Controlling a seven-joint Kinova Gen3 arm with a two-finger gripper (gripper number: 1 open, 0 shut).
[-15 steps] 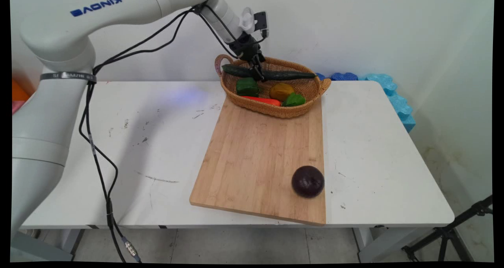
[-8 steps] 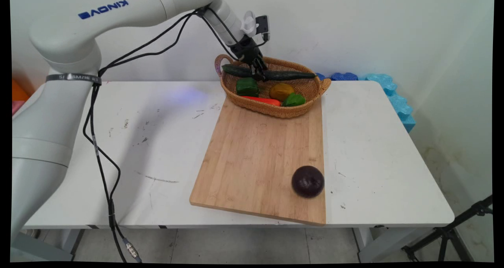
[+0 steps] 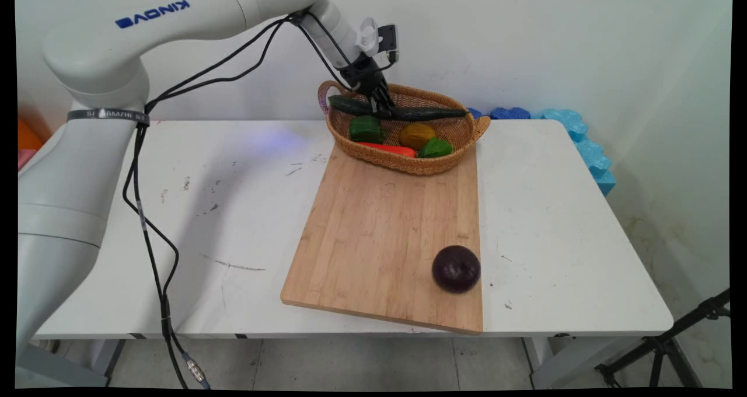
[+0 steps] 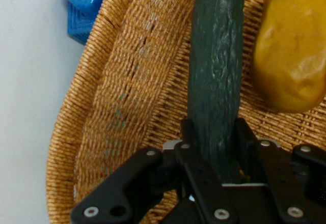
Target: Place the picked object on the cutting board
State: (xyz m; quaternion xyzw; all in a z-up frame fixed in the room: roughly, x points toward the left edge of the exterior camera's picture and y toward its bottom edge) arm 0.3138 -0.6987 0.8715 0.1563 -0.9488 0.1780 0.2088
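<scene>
Cucumber (image 4: 216, 76), long and dark green, lies across the far side of the wicker basket (image 4: 122, 86), and the gripper (image 4: 214, 147) is clamped on it, one finger (image 4: 189, 142) on each flank, at a spot somewhat off the middle of its length. It looks stiff and bumpy-skinned, so it should give the pads some bite; being long, it may tip or swing from a hold off its middle. Beyond the fingers on one side sits a yellow potato (image 4: 293, 51); two green peppers (image 3: 366, 128) and a red carrot (image 3: 388, 148) lie nearer the cutting board (image 3: 379, 233), where a purple onion (image 3: 456, 268) rests well apart.
</scene>
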